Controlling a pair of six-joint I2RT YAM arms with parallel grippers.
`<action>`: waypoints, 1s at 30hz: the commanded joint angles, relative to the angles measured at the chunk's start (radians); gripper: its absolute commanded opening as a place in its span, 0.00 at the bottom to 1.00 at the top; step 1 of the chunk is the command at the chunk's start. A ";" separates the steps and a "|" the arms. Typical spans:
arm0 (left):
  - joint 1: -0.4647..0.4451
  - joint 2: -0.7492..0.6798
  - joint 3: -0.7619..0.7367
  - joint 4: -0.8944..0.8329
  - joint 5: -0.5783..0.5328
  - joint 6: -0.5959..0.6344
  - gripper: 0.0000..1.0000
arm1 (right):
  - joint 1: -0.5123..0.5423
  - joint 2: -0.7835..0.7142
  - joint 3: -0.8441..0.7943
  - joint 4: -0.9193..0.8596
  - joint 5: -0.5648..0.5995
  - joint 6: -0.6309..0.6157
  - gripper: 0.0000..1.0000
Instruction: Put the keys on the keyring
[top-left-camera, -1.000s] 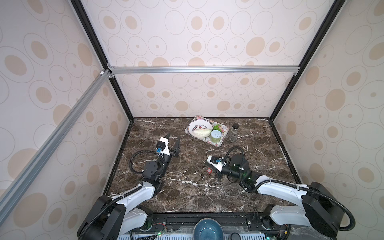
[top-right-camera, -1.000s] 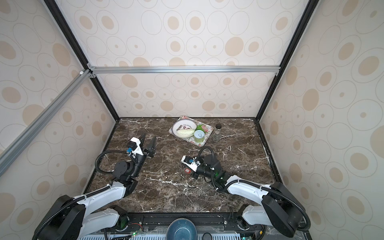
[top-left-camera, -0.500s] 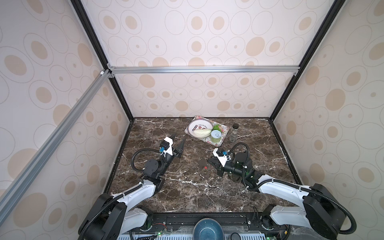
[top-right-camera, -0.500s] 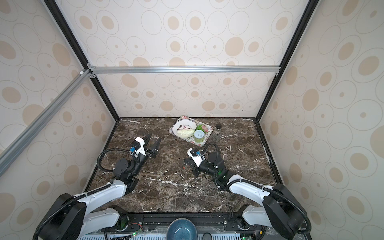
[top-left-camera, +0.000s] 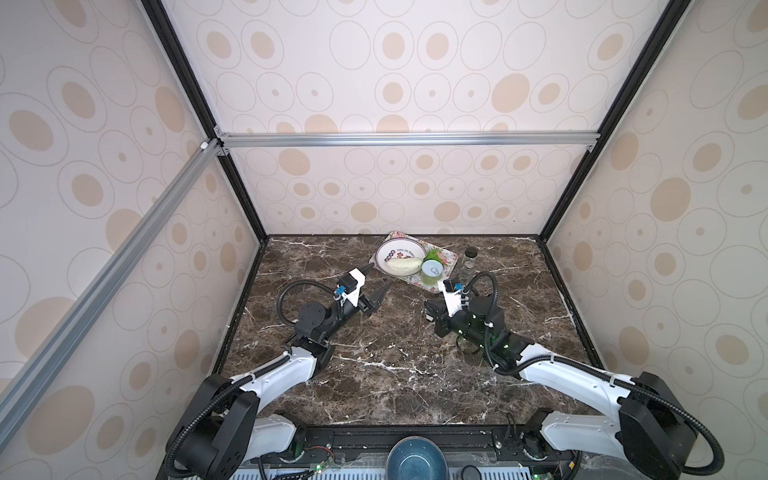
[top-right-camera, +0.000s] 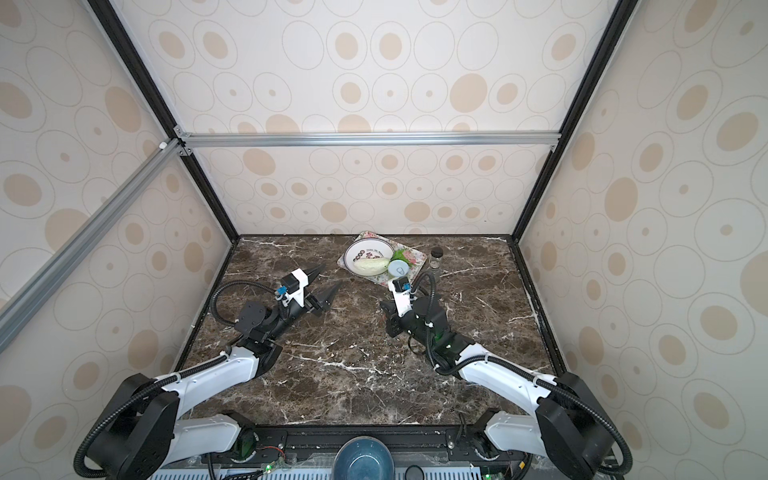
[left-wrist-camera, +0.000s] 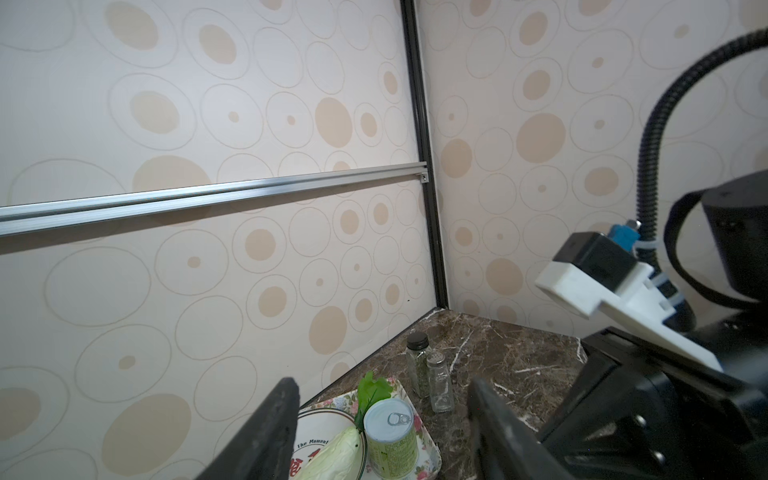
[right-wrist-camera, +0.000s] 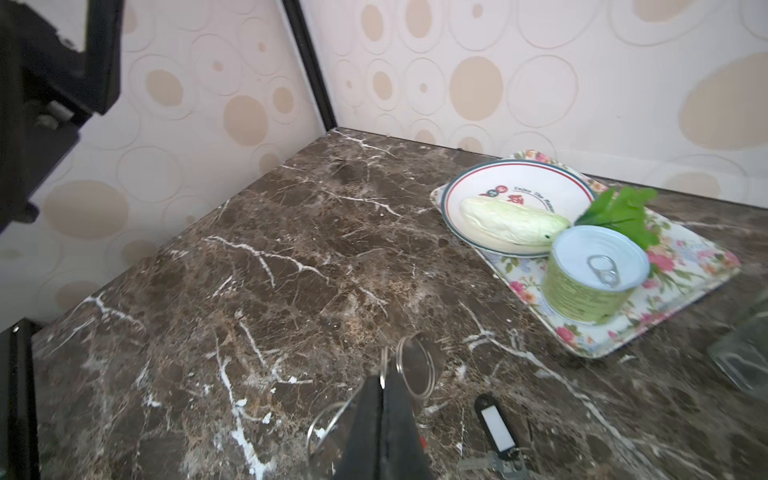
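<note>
Shifting toward 12 o'clock since 1 second ago, the right gripper (right-wrist-camera: 388, 376) pinches the thin silver wire keyring (right-wrist-camera: 433, 370); the white-labelled black-tagged key (right-wrist-camera: 494, 424) lies on the dark marble table (right-wrist-camera: 291, 270) beside it; the left gripper (top-left-camera: 379, 277) spreads wider.

Red plastic key tag (right-wrist-camera: 422, 442) mostly hidden behind black right gripper (right-wrist-camera: 384, 380); clear glass jar (right-wrist-camera: 744, 353) cropped, blurred at frame edge.

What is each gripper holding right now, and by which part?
The right gripper is shut and appears to pinch the keyring by the near part of its rim. The left gripper is open and holds nothing.
</note>
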 joint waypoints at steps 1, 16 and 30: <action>0.005 0.021 0.069 -0.059 0.124 0.027 0.68 | 0.047 -0.015 0.048 -0.100 0.158 0.052 0.00; -0.107 0.068 0.087 -0.287 0.115 0.166 0.73 | 0.085 0.013 0.138 -0.227 0.233 0.102 0.00; -0.230 0.069 0.036 -0.310 -0.085 0.171 0.80 | 0.096 0.002 0.089 -0.169 0.231 0.150 0.00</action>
